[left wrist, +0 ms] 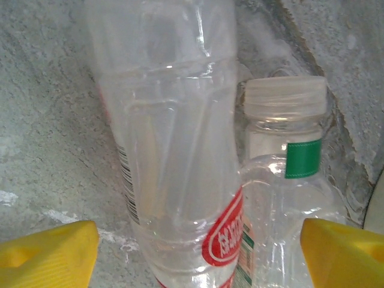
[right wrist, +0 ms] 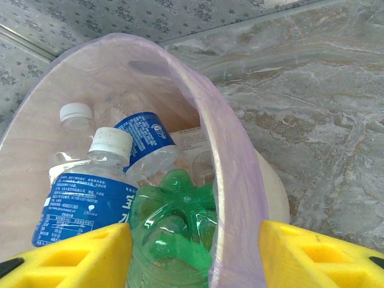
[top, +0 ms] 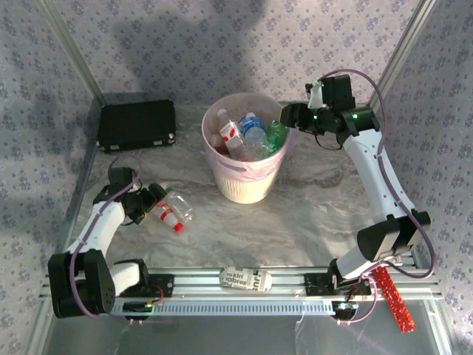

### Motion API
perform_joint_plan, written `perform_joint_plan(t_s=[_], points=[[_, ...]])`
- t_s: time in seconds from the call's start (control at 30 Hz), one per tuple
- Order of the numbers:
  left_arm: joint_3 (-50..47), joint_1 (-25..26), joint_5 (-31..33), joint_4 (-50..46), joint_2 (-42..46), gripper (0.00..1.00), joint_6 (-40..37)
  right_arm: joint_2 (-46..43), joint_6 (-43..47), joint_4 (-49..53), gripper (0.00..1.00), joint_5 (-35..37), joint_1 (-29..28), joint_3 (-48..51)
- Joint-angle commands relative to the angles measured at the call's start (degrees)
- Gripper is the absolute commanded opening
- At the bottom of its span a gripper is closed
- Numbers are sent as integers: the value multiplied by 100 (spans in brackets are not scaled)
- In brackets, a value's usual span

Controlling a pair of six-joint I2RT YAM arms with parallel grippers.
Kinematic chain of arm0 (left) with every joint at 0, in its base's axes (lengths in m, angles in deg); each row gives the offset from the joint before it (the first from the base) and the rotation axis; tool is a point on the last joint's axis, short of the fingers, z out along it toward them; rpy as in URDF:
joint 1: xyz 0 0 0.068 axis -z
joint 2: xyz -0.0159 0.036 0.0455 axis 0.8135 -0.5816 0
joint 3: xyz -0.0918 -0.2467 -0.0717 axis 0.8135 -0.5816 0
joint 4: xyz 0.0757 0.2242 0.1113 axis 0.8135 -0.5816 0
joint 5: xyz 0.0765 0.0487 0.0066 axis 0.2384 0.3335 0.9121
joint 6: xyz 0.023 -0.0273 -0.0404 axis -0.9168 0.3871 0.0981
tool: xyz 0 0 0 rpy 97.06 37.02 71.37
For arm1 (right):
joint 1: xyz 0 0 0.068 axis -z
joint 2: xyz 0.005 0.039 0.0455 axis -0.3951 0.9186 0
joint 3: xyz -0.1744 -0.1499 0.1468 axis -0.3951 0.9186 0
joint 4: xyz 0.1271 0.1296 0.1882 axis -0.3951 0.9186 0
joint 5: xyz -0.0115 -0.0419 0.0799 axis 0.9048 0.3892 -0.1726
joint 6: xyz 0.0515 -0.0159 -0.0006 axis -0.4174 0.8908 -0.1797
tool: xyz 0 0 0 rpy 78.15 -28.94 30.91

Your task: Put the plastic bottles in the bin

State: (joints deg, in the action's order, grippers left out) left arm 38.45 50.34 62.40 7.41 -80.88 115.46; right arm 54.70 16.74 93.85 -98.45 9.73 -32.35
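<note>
as the right hand [right wrist: 193, 240] straddles the bin [right wrist: 231, 174], bottles [right wrist: 90, 201] crowd inside.

Same build on both: left arm [top: 96, 225] and right arm [top: 378, 177] have white links, chunky black joints and lilac cables [top: 423, 222] looping alongside. Tiny green lights [top: 355, 115] glow near the right wrist. The fingers [right wrist: 312, 255] are bright yellow wedges.

We see the top view a bit dim and grainy; big soft shadows fall on the back wall [top: 148, 33]; the table [top: 325, 200] is brighter; close up, the clear bottle [left wrist: 174, 150] looks fuzzy, with small white shines; by the bin [right wrist: 234, 198] the light is bright.
</note>
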Motion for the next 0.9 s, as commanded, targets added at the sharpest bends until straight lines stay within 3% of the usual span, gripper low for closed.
perform_joint_plan(t_s=[0.0,0.47,0.57,0.87], points=[[-113,-38,73,466,-128,84,-10,-169,91,98,60,81,-26,17],[-361,-53,278,869,-377,64,36,-183,94,79,60,112,-26,66],[-168,-113,294,549,-184,59,-90,-190,94,100,60,96,-26,66],[1279,-105,116,-704,736,57,-261,-182,112,93,60,156,-41,22]])
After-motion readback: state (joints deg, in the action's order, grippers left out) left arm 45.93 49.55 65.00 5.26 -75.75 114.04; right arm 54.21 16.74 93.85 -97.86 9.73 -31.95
